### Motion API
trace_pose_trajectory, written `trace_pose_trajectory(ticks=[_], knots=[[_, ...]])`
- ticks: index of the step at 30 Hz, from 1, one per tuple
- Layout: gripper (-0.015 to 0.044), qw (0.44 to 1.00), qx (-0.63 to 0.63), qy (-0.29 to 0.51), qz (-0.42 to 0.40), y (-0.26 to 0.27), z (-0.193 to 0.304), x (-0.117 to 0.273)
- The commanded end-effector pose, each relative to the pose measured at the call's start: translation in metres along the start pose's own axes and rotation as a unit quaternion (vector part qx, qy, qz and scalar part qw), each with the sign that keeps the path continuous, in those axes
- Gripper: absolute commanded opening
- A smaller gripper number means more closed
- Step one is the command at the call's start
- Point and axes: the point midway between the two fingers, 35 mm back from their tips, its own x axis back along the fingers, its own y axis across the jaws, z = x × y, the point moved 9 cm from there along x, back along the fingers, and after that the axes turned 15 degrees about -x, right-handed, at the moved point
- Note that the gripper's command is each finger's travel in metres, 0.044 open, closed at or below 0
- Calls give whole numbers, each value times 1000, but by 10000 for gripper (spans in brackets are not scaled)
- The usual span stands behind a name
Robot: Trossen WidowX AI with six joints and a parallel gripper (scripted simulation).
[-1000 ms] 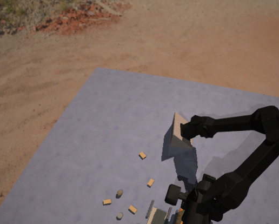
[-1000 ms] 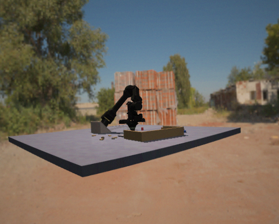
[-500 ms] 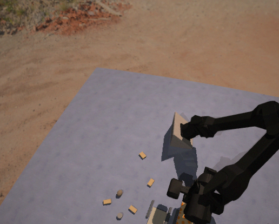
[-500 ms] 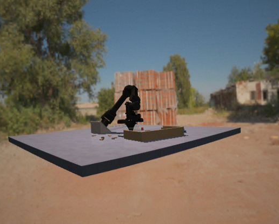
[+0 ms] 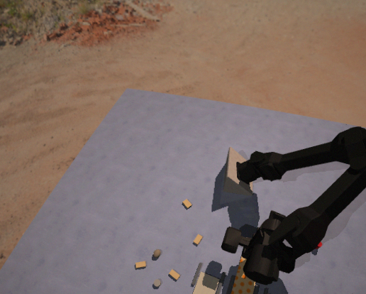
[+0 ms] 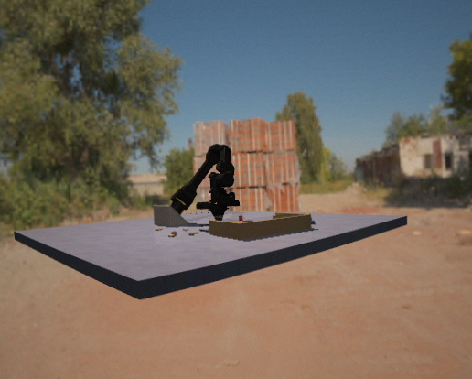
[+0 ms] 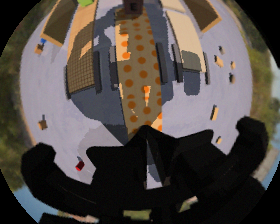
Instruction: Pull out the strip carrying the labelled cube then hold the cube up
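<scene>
An orange-dotted strip (image 7: 136,90) (image 5: 243,284) runs up the middle of the wrist view between dark rails. A dark brown cube lettered E (image 7: 133,6) sits on its far part, cut by the top edge of the view. My gripper (image 7: 144,127) (image 6: 219,219) is shut, fingertips down at the dotted strip's near end; no strip edge shows between them. On the left, a checkered strip (image 7: 82,72) lies with a green cube (image 7: 85,2) at its far part. On the right lies a cream strip (image 7: 183,35) (image 5: 200,285), partly shaded.
Dark rails (image 7: 163,62) flank the strips. Tan walls (image 7: 61,17) (image 6: 258,229) stand on the outer sides. Small tan blocks (image 5: 186,204) and round pebbles (image 5: 157,253) are scattered beside the cream strip. A small red piece (image 7: 80,165) (image 5: 318,245) lies near the gripper. A wedge-shaped block (image 5: 232,167) is by the arm's base.
</scene>
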Motion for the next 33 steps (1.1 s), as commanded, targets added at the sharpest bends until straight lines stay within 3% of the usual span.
trace_pose_trajectory(ticks=[1,33], knots=[[0,1000,-4,11,2,-4,9,-4],[0,1000,-6,12,2,-17,57,-4]])
